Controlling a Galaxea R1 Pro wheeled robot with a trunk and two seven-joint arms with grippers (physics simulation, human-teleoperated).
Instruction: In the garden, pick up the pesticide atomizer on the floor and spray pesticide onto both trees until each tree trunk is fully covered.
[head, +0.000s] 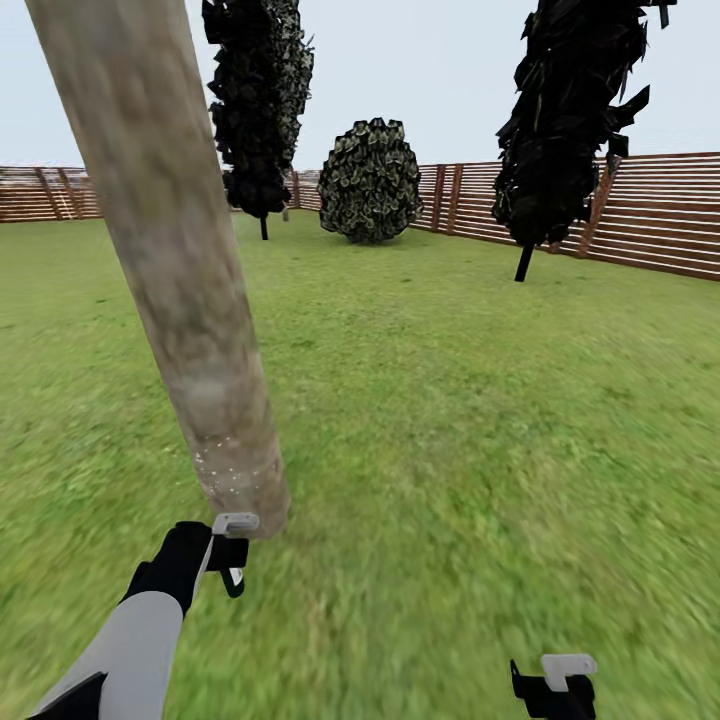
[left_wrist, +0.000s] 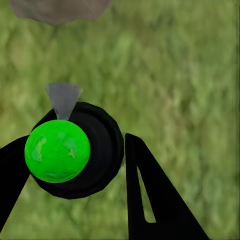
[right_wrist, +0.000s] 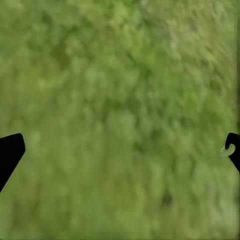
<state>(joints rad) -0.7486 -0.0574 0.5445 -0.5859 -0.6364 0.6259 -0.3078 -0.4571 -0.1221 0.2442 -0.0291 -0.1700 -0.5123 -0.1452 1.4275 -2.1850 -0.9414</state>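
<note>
The garden's lawn (head: 480, 420) spreads flat and green to the slatted wooden fence (head: 660, 215), with a round bush (head: 370, 180) and two dark-leaved trees (head: 565, 120) standing far back. Much nearer, a pale mottled tree trunk (head: 175, 270) rises right in front of the robot, with a band of tiny pale specks low on its bark, possibly spray. Just beside its base sits the left gripper (head: 228, 560). In the left wrist view the pesticide atomizer (left_wrist: 75, 150) rests between the black fingers (left_wrist: 150, 190): a round black body with a bright green ball on top and a small grey nozzle pointing toward the trunk's base (left_wrist: 60, 10). The fingers flank it closely, so it looks held, though contact on the far side cannot be confirmed. It reads as a rigid, light, smooth-sided can that could slip or twist; the best hold is squarely across the black body, below the green cap, leaving the nozzle clear. The right gripper (head: 555, 685) hangs low over bare grass, its fingers (right_wrist: 10, 152) spread wide and holding nothing.
</note>
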